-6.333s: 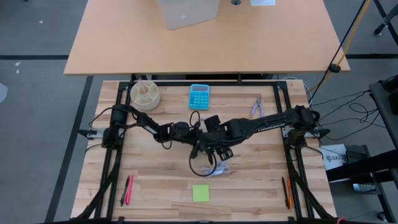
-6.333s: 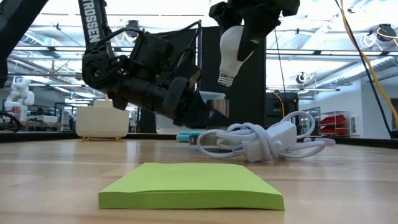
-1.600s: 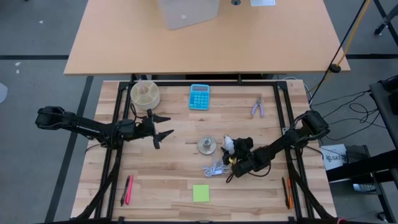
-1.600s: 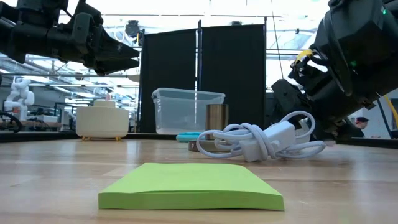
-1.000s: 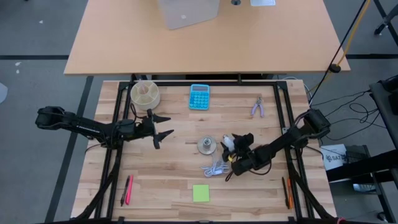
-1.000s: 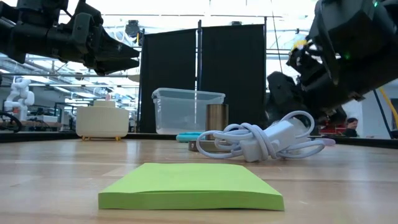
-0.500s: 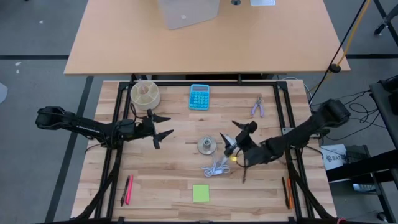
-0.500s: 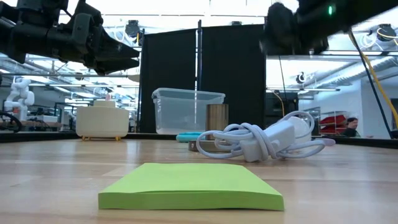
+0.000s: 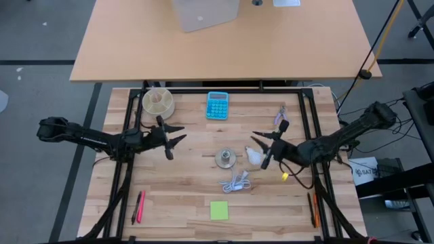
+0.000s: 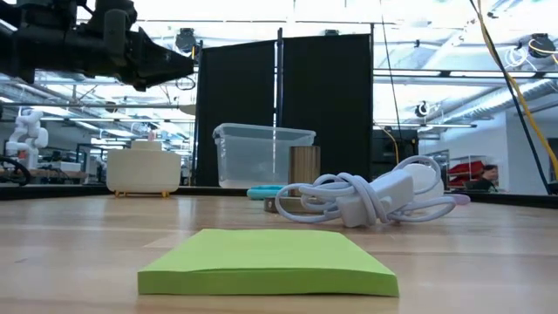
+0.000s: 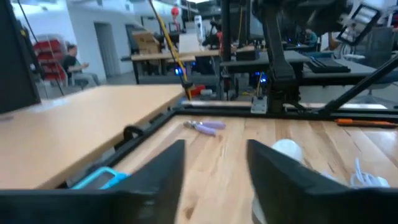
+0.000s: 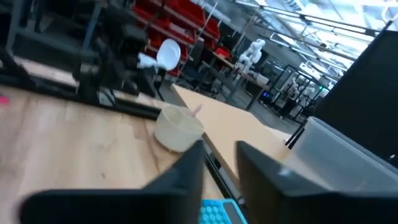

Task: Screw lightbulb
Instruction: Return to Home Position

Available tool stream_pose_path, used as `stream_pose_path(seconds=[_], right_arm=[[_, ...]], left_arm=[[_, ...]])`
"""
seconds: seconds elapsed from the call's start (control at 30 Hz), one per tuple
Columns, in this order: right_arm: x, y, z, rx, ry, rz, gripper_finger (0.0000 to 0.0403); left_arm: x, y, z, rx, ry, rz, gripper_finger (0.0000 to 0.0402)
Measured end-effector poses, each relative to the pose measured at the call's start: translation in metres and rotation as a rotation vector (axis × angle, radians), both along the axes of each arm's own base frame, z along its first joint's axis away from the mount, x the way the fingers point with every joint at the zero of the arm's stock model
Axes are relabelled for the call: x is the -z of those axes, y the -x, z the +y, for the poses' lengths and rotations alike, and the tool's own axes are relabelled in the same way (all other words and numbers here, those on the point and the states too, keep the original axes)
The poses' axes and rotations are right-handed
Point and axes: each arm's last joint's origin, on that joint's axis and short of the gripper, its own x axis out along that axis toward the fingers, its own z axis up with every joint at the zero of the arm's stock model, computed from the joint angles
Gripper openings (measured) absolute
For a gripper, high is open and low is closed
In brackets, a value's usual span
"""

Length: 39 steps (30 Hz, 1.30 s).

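Note:
The white lightbulb lies on its side on the wooden table, just right of the round grey socket disc. It also shows in the left wrist view and, behind the cable, in the low view. My right gripper hangs open above the bulb, clear of it, and its fingers stand apart in its wrist view. My left gripper waits open and empty at the table's left, off the table, its fingers apart.
A coiled white cable lies near the socket. A green sticky pad lies at the near edge. A blue calculator, a round cup and small pliers lie at the far side. Pens lie at the near corners.
My right gripper has risen from table height beside the bulb and cable, out of the low view. It has drawn back toward the table's right edge and turned. The bulb has been set down on the table beside the socket disc.

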Motion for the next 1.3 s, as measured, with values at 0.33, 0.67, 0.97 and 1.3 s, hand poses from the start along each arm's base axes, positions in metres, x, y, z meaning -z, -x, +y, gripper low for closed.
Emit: stream_pose_path(seconds=[0.33,0.67,0.97,1.3], right_arm=[[-0.012,0.044,-0.02,-0.069,-0.056,0.075,0.0002],[-0.012,0.082,-0.036,-0.124,-0.117,0.04,0.0],[0.053,0.108,-0.047,-0.217,-0.157,-0.145,0.0],[0.104,0.122,-0.057,-0.255,-0.216,-0.237,0.0]], left_arm=[[-0.017,0.022,0.002,-0.04,-0.103,-0.042,0.0006],[-0.02,0.06,0.006,-0.101,-0.089,-0.035,0.0001],[-0.019,0.081,0.008,-0.129,-0.096,-0.029,0.0001],[-0.017,0.08,0.005,-0.02,-0.065,-0.014,0.0]])
